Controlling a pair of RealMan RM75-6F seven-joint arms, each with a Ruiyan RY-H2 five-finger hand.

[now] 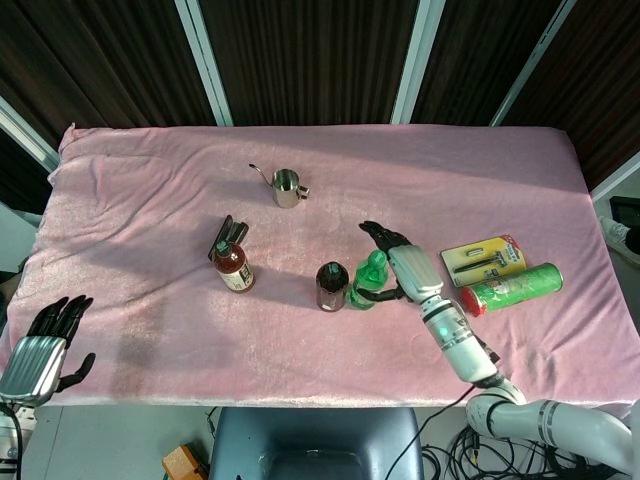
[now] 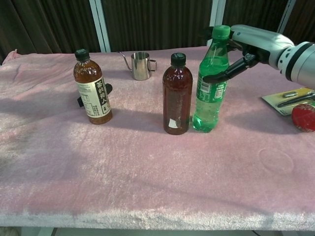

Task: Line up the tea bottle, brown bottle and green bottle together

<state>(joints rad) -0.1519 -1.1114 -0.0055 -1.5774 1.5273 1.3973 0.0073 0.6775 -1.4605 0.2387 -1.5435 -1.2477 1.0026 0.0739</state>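
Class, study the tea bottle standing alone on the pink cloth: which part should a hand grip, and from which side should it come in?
Probably the labelled body of the tea bottle, from the robot's left. It stands upright, its round straight middle suits a wrapping grip, and the brown bottle stands well off on its other side. The left hand, open at the table's corner, seems the nearer one.

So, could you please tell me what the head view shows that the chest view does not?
Only the head view shows the left hand, off the table's near left corner, and the whole green can. Only the chest view clearly shows the tea bottle's label and the bottles' heights. Both show the brown bottle beside the green bottle, the steel pitcher, and the right hand with fingers spread beside the green bottle.
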